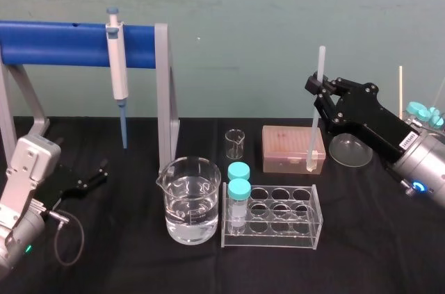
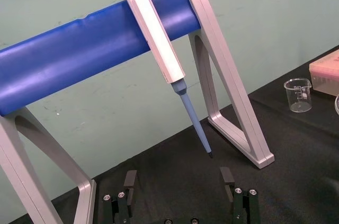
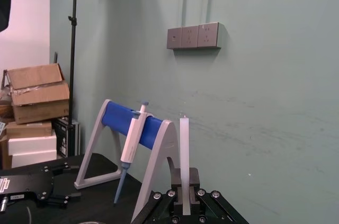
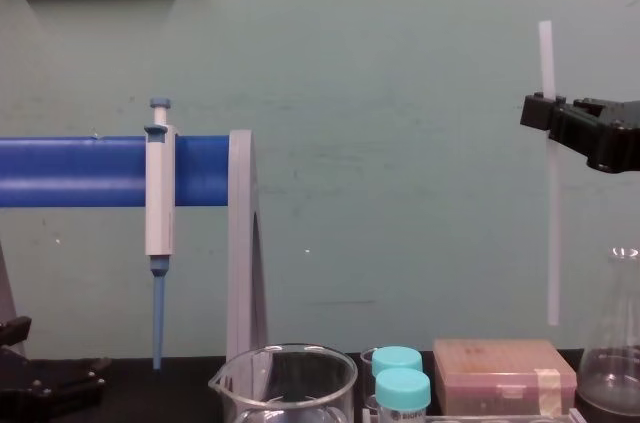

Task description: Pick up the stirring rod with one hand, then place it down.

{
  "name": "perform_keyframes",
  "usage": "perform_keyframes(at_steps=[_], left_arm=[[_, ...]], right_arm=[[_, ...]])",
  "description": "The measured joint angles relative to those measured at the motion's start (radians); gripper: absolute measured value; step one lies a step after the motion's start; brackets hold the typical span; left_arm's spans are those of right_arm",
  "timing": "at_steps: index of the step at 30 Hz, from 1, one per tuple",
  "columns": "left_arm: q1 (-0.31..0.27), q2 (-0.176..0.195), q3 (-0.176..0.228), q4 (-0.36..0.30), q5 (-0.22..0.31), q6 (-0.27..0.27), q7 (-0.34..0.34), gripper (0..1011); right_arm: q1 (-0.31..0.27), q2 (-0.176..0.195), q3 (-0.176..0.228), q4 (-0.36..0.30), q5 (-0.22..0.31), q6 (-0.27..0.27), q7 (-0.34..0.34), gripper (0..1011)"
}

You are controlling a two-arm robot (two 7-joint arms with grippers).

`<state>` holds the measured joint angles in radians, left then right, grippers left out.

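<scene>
The stirring rod [image 1: 313,134] is a thin translucent-white stick held upright in the air, its lower end hanging over the pink box [image 1: 292,148]. My right gripper [image 1: 318,88] is shut on the rod near its upper part, at the right of the table. From the chest, the stirring rod [image 4: 551,243] hangs straight down from the right gripper [image 4: 547,108], clear of the box below. The right wrist view has the stirring rod [image 3: 184,139] rising from between the right gripper [image 3: 184,180]. My left gripper [image 1: 94,176] rests open at the left; its empty left gripper [image 2: 179,180] faces the stand.
A white-and-blue pipette [image 1: 117,71] hangs on a blue-barred stand [image 1: 164,92] at the back left. A large beaker of water [image 1: 190,200], a small beaker [image 1: 235,143] and a clear tube rack [image 1: 306,221] with two teal-capped tubes stand mid-table. A conical glass [image 1: 350,149] flask stands at the right.
</scene>
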<state>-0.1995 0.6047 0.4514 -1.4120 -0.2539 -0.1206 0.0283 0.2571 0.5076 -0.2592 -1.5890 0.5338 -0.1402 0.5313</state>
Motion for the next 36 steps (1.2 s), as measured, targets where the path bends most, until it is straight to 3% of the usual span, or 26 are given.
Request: perform_keyframes(at_steps=[12,25,36], left_arm=[[0.0,0.0,0.0,0.0,0.0,0.0,0.0,1000],[0.0,0.0,0.0,0.0,0.0,0.0,0.0,1000],[0.0,0.0,0.0,0.0,0.0,0.0,0.0,1000]], right_arm=[[0.001,0.003,-0.005,0.008,0.007,0.001,0.009,67],[-0.072,0.029,-0.02,-0.01,0.036,0.036,0.02,67],[-0.09,0.03,-0.031,0.012,0.03,0.047,0.004,67]])
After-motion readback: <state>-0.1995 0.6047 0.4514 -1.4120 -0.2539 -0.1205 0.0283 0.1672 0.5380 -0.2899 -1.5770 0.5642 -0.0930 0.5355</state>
